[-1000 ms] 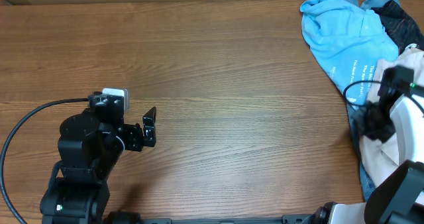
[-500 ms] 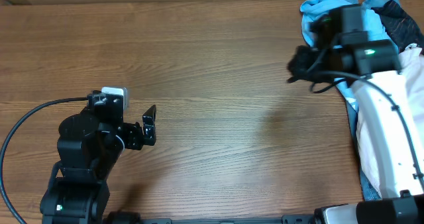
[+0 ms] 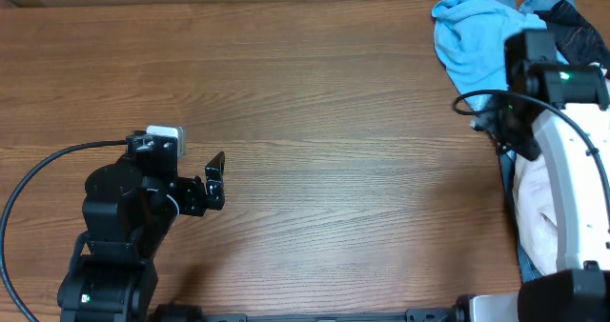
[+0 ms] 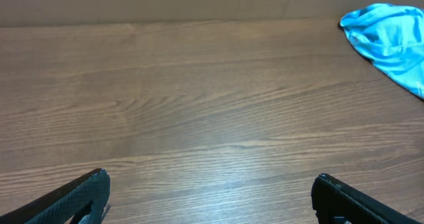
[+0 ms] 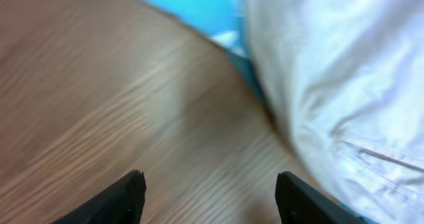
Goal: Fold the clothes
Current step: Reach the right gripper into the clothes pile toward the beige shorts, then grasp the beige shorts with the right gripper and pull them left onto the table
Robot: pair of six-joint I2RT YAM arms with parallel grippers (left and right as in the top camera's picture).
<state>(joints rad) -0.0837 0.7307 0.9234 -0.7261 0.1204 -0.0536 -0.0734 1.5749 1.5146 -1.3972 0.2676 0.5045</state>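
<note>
Step in hand: I am judging that I am reaching with my right hand [image 5: 209,184] for the shorts [image 5: 331,85], to take them out of the pile before any folding.
Right hand: it is spread and empty, hovering over the bare surface [image 3: 334,93] just beside the edge of the pale cloth.
Left hand [image 4: 212,191]: it is also spread and holding nothing, well apart on the other side of the surface.
Shorts: they are lying crumpled at the right edge of the surface, partly under my right arm and touching the blue T-shirt [image 3: 477,46]. The black garment [image 3: 572,22] is lying at the far corner.
Grasp: I am thinking the hand should be shifting sideways until the beige edge is lying between the fingers, then going low and closing on that edge only. I cannot tell whether this edge is hem or waistband.
Risk: the blue cloth is showing right along the beige edge, so I am risking to pinch both garments. Aiming a little further onto the beige is looking safer.
Pull: I am planning to drag slowly toward the open middle, so the soft cotton is spreading and not bunching.
Helper: the left hand should be taking the opposite corner once the shorts are within its reach.
</note>
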